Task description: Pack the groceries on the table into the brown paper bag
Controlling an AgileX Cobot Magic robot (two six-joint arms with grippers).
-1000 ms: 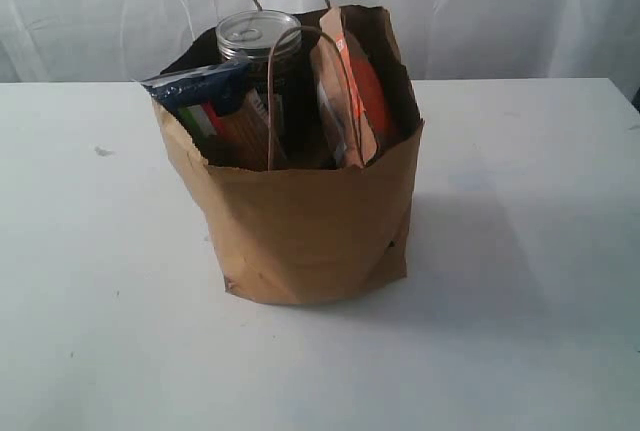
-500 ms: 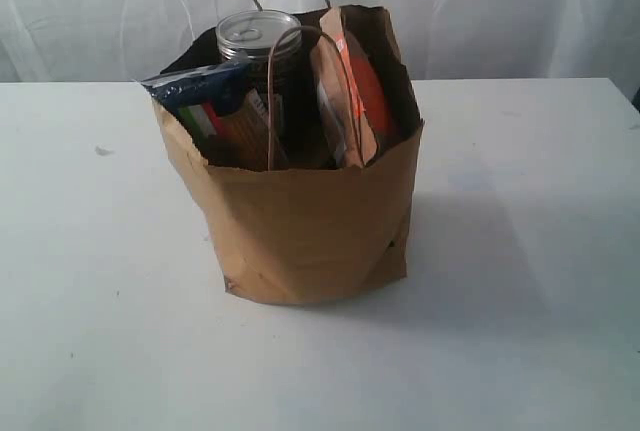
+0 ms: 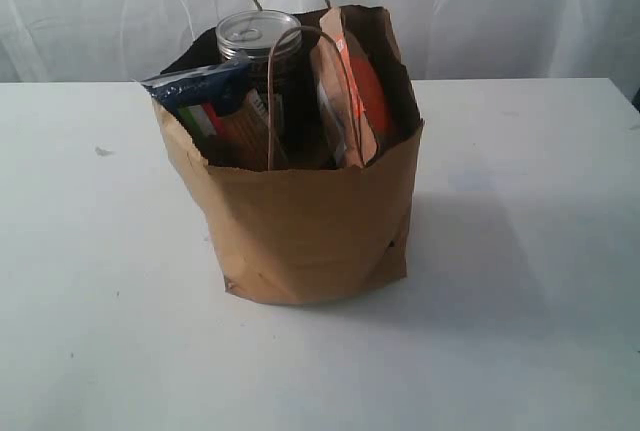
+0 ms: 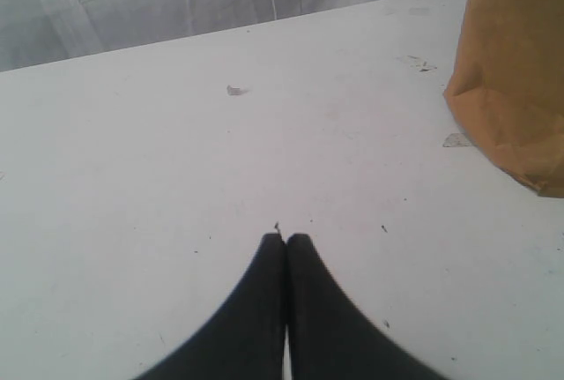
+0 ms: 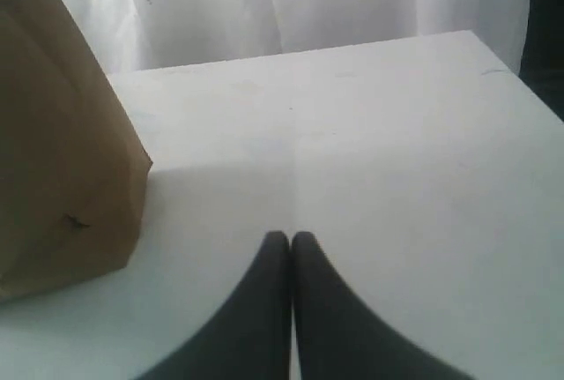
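Brown bag (image 3: 310, 231) stands mid on table (image 3: 520, 151) w/ can (image 3: 258, 36), pouch (image 3: 365, 101) & pasta pack (image 3: 205, 96) poking out the top; left gripper (image 4: 285, 241) and right gripper (image 5: 290, 237), off to its left and right, are clenched on nothing, so packing looks done and next move is prob. just a check.

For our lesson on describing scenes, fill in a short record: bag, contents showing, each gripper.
brown paper bag: upright on the table
contents showing: metal-topped container, spaghetti pack, brown-orange pouch
left gripper: shut, empty, above the table near the bag
right gripper: shut, empty, above the table near the bag
groceries outside bag: none in view
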